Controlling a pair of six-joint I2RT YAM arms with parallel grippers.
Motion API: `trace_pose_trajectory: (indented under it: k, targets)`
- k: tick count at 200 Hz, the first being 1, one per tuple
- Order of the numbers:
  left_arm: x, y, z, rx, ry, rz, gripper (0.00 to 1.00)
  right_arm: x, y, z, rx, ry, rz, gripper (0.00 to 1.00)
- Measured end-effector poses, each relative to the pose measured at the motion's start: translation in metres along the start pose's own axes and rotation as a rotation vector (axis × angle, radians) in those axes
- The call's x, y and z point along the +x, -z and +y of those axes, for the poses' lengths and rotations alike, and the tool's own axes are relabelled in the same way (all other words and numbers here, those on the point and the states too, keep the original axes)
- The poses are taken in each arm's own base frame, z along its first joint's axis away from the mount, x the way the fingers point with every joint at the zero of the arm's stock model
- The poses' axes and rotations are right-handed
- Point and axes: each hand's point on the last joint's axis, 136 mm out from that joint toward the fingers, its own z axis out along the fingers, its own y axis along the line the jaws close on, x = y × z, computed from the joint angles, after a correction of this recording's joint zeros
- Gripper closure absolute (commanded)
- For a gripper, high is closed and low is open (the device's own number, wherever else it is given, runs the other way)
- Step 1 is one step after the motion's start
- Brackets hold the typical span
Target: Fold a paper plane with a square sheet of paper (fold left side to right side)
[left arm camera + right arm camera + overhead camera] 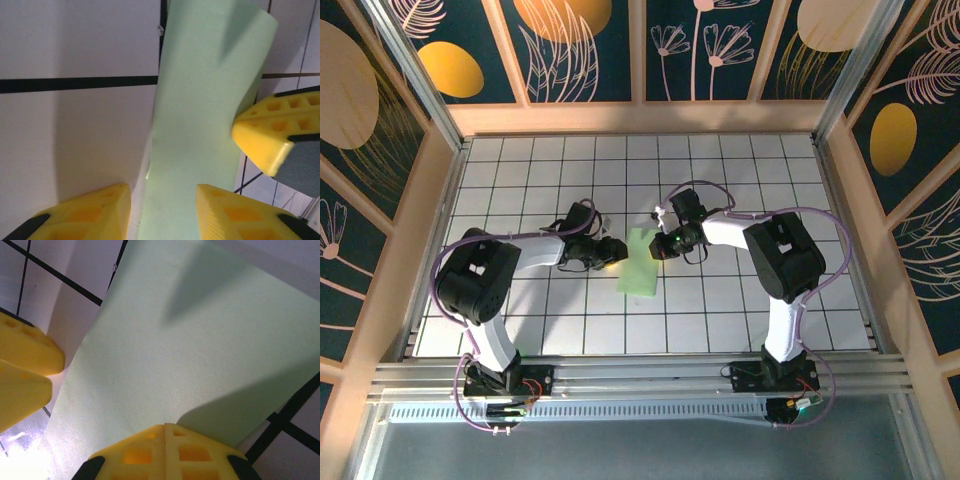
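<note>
Sheet (pixel 640 264) is lying mid-worktop (pixel 740 170) between the two grippers. It is showing as a narrow green strip rather than a full square. Judgement: the left-to-right half fold is under way or only just laid over. In the left wrist view the strip is bowing up off the tiles, so the crease is probably not pressed flat. The nose folds and wings are all left to do.

Its long axis is running far to near, with the near end leaning slightly left. No pointed end is formed, so it is not pointing anywhere.

Left gripper (pixel 611 252) is at the left edge, its jaws standing apart with the sheet passing between them. Right gripper (pixel 663 243) is bearing on the far right part, jaws together.
</note>
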Motion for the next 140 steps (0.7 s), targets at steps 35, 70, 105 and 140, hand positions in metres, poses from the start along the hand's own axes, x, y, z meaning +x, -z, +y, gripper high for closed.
trace_pose_trajectory:
  k: [35,70,105,140]
  targets:
    - [-0.003,-0.005,-0.005,0.003,-0.012,0.005,0.63,0.000,0.000,0.000,0.003,0.001,0.000,0.98]
    - [-0.002,-0.007,-0.007,0.005,-0.023,0.011,0.63,0.000,0.000,0.000,0.005,0.001,0.000,0.98]
    - [0.000,-0.008,-0.009,0.010,-0.029,0.016,0.63,0.000,0.000,0.000,0.006,0.002,-0.001,0.98]
    - [0.004,-0.009,-0.011,0.016,-0.033,0.028,0.63,0.000,0.000,0.000,0.006,0.002,-0.001,0.98]
